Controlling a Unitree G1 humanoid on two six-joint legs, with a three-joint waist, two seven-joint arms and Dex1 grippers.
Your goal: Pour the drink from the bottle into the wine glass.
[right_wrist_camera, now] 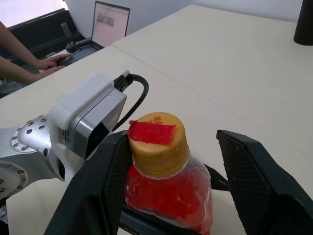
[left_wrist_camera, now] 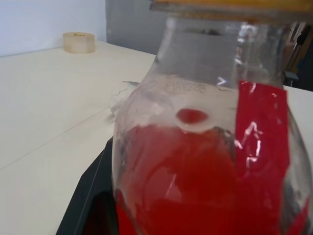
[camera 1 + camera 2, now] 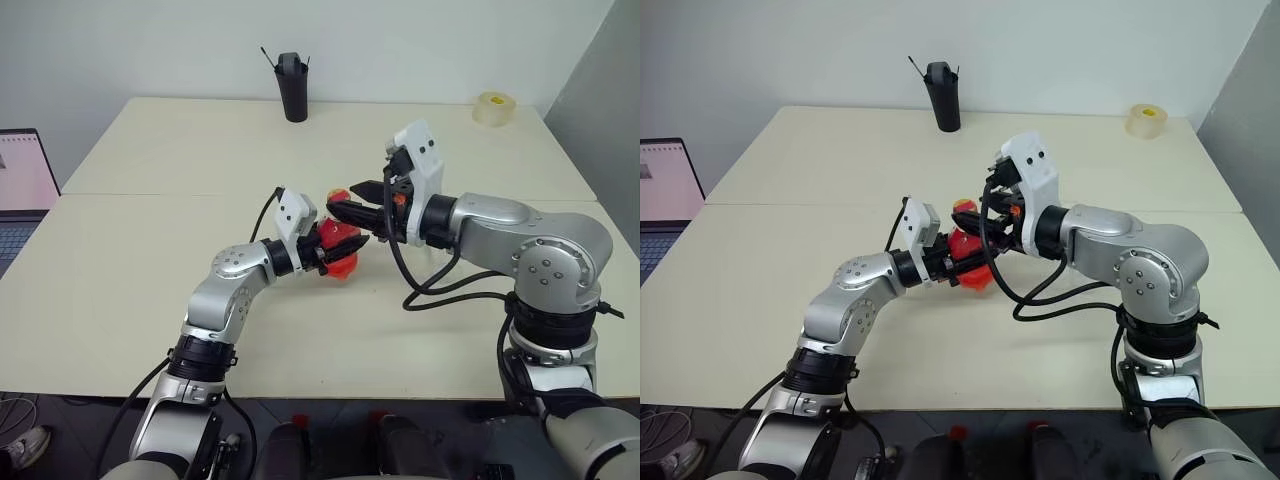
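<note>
My left gripper (image 3: 325, 250) is shut on the body of the bottle (image 3: 340, 250) and holds it a little above the middle of the table. The bottle is clear plastic with a yellow-tan cap (image 1: 157, 137) and a red label (image 2: 261, 147). The red drink (image 2: 181, 186) fills its lower half. My right gripper (image 3: 352, 203) is open, with one black finger (image 1: 254, 166) on each side of the cap. The far finger stands clear of the cap. Most of the wine glass is hidden; a sliver of clear glass (image 2: 120, 98) shows past the bottle's side.
A black pen holder (image 3: 293, 88) stands at the table's far edge and a tape roll (image 3: 492, 108) at the far right corner. A laptop (image 3: 20, 180) sits off the table's left side, with a person's hands (image 1: 29, 63) at it.
</note>
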